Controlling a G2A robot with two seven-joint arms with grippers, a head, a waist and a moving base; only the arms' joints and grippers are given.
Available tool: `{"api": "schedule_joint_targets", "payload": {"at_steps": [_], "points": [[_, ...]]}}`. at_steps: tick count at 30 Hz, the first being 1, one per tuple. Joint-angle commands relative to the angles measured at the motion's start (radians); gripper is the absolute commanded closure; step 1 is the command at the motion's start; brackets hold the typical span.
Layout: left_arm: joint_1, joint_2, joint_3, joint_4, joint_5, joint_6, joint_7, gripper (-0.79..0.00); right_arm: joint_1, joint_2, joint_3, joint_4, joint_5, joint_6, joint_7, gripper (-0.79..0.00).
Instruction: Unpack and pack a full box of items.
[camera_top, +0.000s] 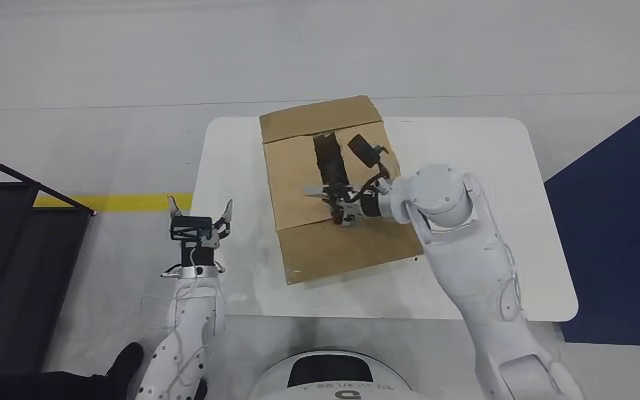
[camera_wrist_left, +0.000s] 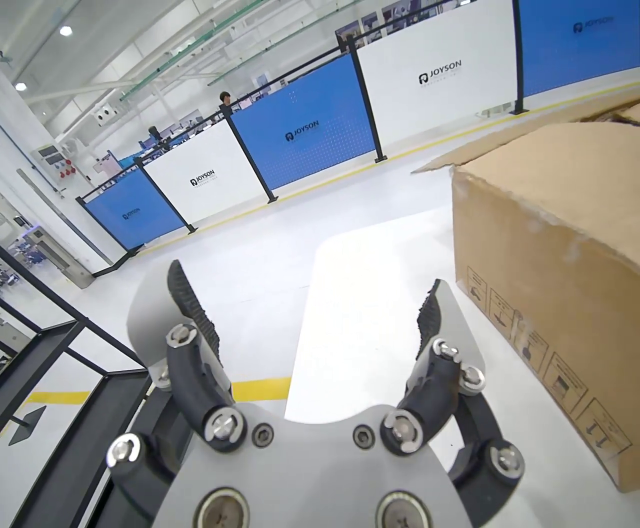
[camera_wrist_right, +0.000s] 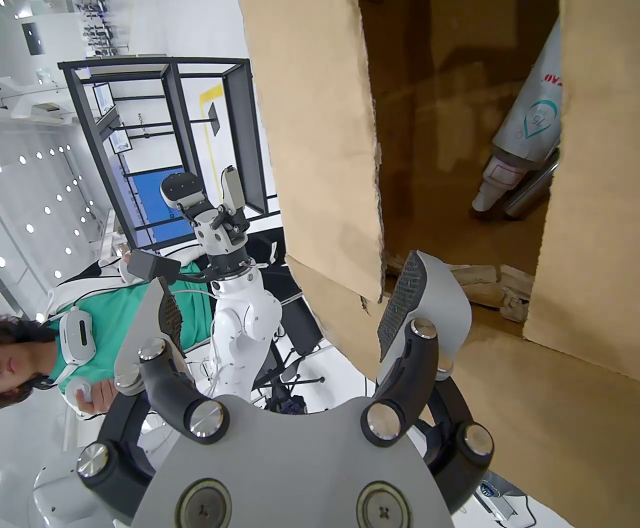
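The left gripper (camera_top: 200, 222) hangs wide open and empty just off the table's (camera_top: 480, 170) nine o'clock edge, with the box (camera_top: 300, 190) at its three o'clock. The right gripper (camera_top: 337, 205), also spread wide and empty, sits over the box's open middle. A yellow line (camera_top: 120, 202) crosses the grey floor at nine o'clock.

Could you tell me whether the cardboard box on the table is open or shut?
Open: the box has its flaps parted, showing a white tube inside.

Logo wordmarks on barrier panels (camera_wrist_left: 440, 75), handling pictograms on cardboard box (camera_wrist_left: 525, 240) at table's (camera_top: 500, 200) ten o'clock, numbered teal mark on white tube (camera_wrist_right: 530, 115).
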Motion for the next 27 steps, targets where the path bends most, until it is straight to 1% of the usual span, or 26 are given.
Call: {"api": "schedule_joint_targets", "payload": {"at_steps": [1,3,7,10,13,16,20,24,27], "points": [[0.0,0.0,0.0,0.0,0.004,0.001,-0.002,-0.785,-0.002,0.003,0.004,-0.009,0.006,-0.003,-0.004,-0.785],[0.002,0.0,0.0,0.0,0.005,0.002,-0.003,-0.785,-0.009,0.006,0.015,-0.024,0.027,-0.031,-0.027,-0.785],[0.005,-0.001,-0.008,-0.003,0.011,0.019,-0.001,-0.785,-0.038,0.008,0.042,-0.054,0.071,-0.088,-0.13,-0.785],[-0.025,0.001,-0.029,0.01,0.029,0.032,0.002,-0.785,-0.052,0.01,0.052,-0.064,0.091,-0.117,-0.173,-0.785],[-0.137,0.003,-0.052,0.083,0.086,0.047,-0.058,-0.785,-0.068,0.014,0.069,-0.077,0.114,-0.144,-0.2,-0.785],[-0.255,0.003,-0.064,0.147,0.074,0.015,-0.133,-0.785,-0.098,0.02,0.093,-0.104,0.137,-0.167,-0.222,-0.785],[-0.37,0.004,-0.076,0.236,0.082,-0.024,-0.199,-0.785,-0.159,0.03,0.129,-0.156,0.137,-0.189,-0.25,-0.785],[-0.476,0.004,-0.07,0.322,0.06,-0.102,-0.27,-0.785,-0.159,0.03,0.129,-0.156,0.137,-0.189,-0.25,-0.785],[-0.532,0.0,-0.052,0.351,-0.005,-0.182,-0.312,-0.785,-0.159,0.03,0.129,-0.156,0.137,-0.189,-0.25,-0.785]]}}
